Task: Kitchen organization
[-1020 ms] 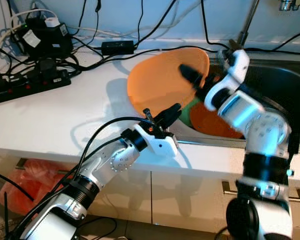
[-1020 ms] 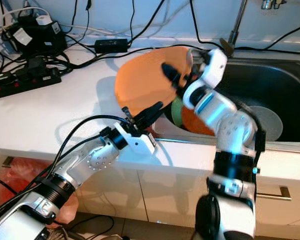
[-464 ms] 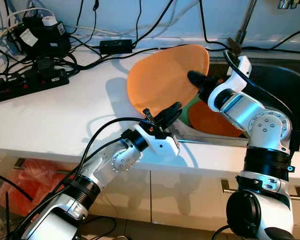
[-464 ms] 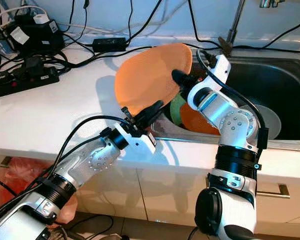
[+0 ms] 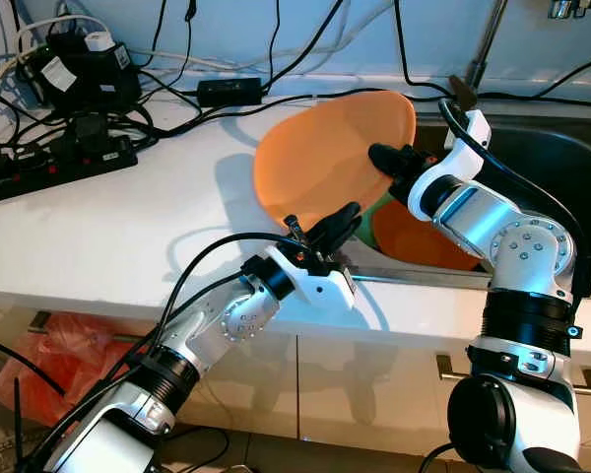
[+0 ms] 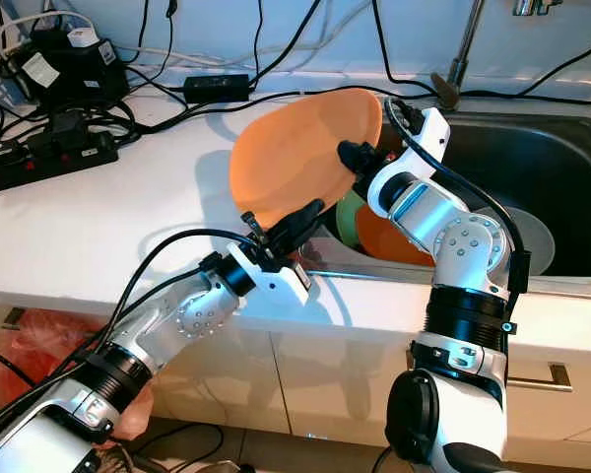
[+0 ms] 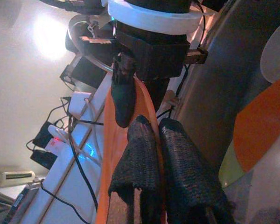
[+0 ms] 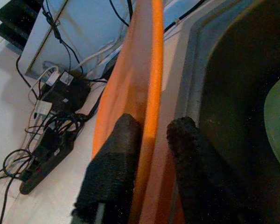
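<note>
A large orange plate (image 5: 315, 158) stands tilted on edge over the white counter (image 5: 128, 227), right beside the sink (image 5: 561, 168). My left gripper (image 5: 340, 219) is shut on the plate's lower rim; in the left wrist view its fingers (image 7: 135, 158) pinch the thin orange edge. From the sink side, my right gripper (image 5: 382, 158) is open around the plate's right rim, one finger on each face (image 8: 114, 163). Inside the sink lie a second orange plate (image 5: 414, 236), a green plate (image 5: 374, 212) and a grey plate (image 6: 527, 236).
Power strips, adapters and tangled black cables (image 5: 69, 108) crowd the counter's back left. The faucet (image 5: 483, 49) rises behind the sink. A red bag (image 5: 59, 355) sits on the floor under the counter. Cabinet fronts with handles (image 5: 453, 370) run below the edge.
My right arm moved down slightly and put its open fingers around the plate's right rim. The plate hardly moved. The left gripper kept its hold.
</note>
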